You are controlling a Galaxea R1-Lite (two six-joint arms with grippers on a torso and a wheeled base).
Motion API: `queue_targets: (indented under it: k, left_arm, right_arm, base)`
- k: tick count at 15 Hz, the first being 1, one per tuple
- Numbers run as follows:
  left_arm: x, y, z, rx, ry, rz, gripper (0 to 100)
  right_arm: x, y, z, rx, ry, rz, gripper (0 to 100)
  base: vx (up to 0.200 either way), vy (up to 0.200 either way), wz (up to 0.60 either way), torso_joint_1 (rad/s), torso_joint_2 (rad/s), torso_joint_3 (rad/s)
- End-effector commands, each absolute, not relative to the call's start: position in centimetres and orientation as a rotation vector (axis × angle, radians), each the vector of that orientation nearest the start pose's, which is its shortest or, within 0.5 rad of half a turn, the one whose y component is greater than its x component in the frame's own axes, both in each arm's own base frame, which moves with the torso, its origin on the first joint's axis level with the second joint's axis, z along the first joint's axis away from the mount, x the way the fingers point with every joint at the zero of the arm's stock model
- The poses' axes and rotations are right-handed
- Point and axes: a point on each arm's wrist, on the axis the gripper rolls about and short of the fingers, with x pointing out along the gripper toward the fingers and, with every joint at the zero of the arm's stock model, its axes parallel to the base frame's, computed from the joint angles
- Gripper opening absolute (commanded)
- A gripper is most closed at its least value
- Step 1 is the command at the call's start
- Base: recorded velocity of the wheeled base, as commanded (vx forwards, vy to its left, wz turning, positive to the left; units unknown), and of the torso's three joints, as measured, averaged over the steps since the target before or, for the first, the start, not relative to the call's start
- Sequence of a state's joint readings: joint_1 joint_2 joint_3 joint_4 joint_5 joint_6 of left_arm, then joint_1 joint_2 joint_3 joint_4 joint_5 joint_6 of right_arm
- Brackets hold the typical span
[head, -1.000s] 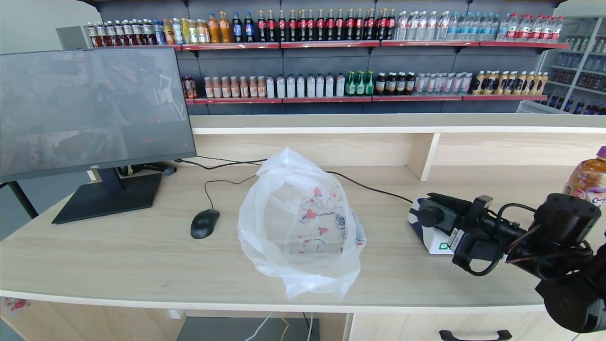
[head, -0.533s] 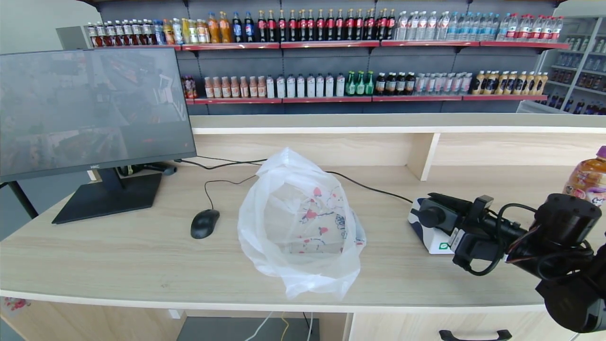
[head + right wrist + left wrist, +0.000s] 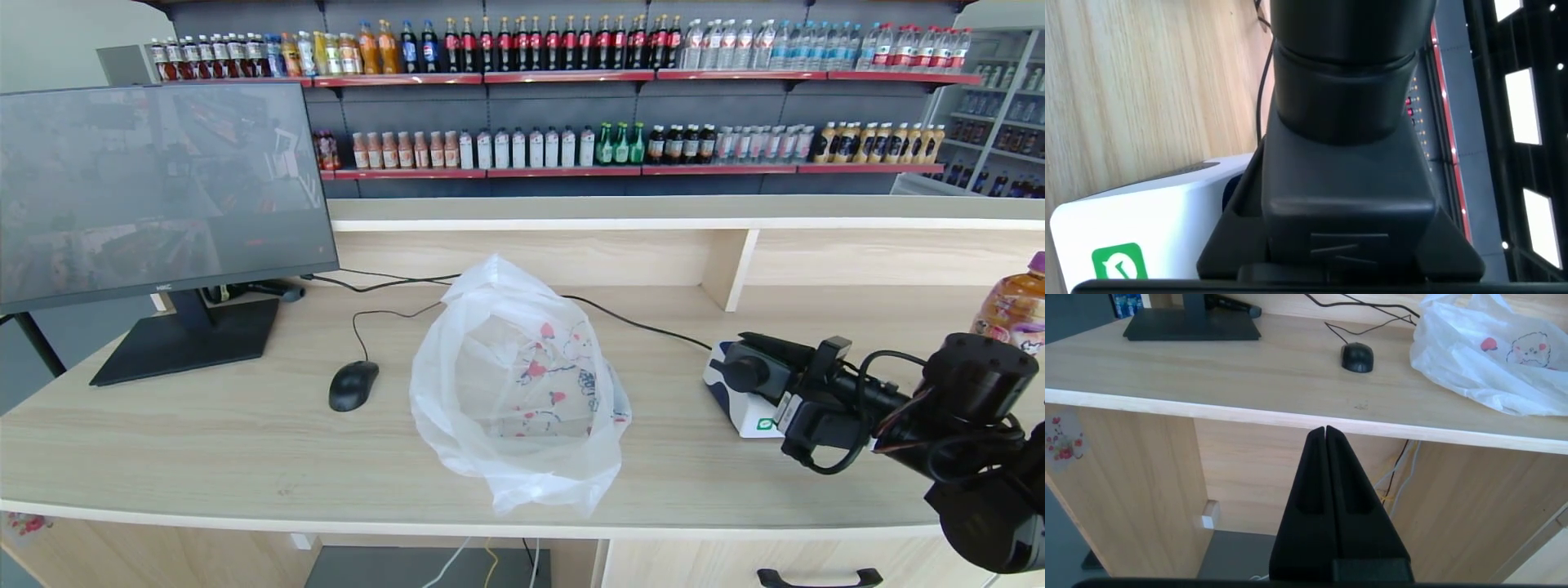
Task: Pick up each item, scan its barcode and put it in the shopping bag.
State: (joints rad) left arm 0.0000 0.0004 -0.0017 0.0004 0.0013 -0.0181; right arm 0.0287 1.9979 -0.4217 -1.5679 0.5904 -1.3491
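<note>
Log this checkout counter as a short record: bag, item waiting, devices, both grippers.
shopping bag: translucent white, mid-way along the counter, right of the mouse
bottle: amber drink, upright, far right on the counter
white device: on the counter, right of the bag
right gripper: over the white device; contact unclear
left gripper: shut, empty, low in front of the counter
monitor: far left on the counter
</note>
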Motion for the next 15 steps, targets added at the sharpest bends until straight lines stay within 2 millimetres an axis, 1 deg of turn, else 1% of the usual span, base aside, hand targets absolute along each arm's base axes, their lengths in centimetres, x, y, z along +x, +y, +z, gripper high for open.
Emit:
queue_targets:
  k: [1,4,6,7,9,10,11,12,13,14,15]
  left_arm:
    - [-2.3,0.0,7.6,-0.018,-0.002,0.002,0]
    - [-2.3,0.0,7.6,-0.018,0.0,0.0,0]
    - [-2.3,0.0,7.6,-0.018,0.0,0.002,0]
    - [-2.3,0.0,7.6,-0.018,-0.002,0.002,0]
    - [-2.3,0.0,7.6,-0.018,-0.002,0.002,0]
    - [-2.3,0.0,7.6,-0.018,0.0,0.002,0]
    - [-2.3,0.0,7.6,-0.018,-0.002,0.002,0]
    - [-2.3,0.0,7.6,-0.018,-0.002,0.002,0]
    - [-2.3,0.0,7.6,-0.018,0.0,0.002,0]
    - [-2.3,0.0,7.6,-0.018,-0.002,0.002,0]
    - [-2.3,0.0,7.6,-0.018,0.0,0.0,0]
  right_arm:
    - [29.7,2.1,10.1,-1.303,-0.424,0.516,0]
    - [29.4,2.4,10.9,-1.262,-0.439,0.516,0]
    - [29.1,2.6,11.8,-1.226,-0.458,0.51,0]
    - [29.1,2.6,11.9,-1.199,-0.452,0.513,0]
    - [29.1,2.6,12.7,-1.144,-0.462,0.507,0]
    - [28.8,3.4,14.9,-1.083,-0.53,0.498,0]
    - [28.7,3.8,15.8,-1.066,-0.56,0.496,0]
    - [28.5,5.0,18.0,-1.03,-0.646,0.49,0]
    - [28.4,5.6,18.6,-1.01,-0.675,0.499,0]
    - [28.1,7.0,19.9,-0.953,-0.719,0.503,0]
    - [27.9,7.4,20.1,-0.924,-0.721,0.511,0]
  base:
    - [0.0,0.0,0.0,0.0,0.0,0.0]
    - [0.0,0.0,0.0,0.0,0.0,0.0]
    - [0.0,0.0,0.0,0.0,0.0,0.0]
    - [0.0,0.0,0.0,0.0,0.0,0.0]
    - [0.0,0.0,0.0,0.0,0.0,0.0]
    - [0.0,0.0,0.0,0.0,0.0,0.0]
    - [0.0,0.0,0.0,0.0,0.0,0.0]
    - [0.0,0.0,0.0,0.0,0.0,0.0]
    - [0.0,0.0,0.0,0.0,0.0,0.0]
    - [0.0,0.0,0.0,0.0,0.0,0.0]
    - [0.0,0.0,0.0,0.0,0.0,0.0]
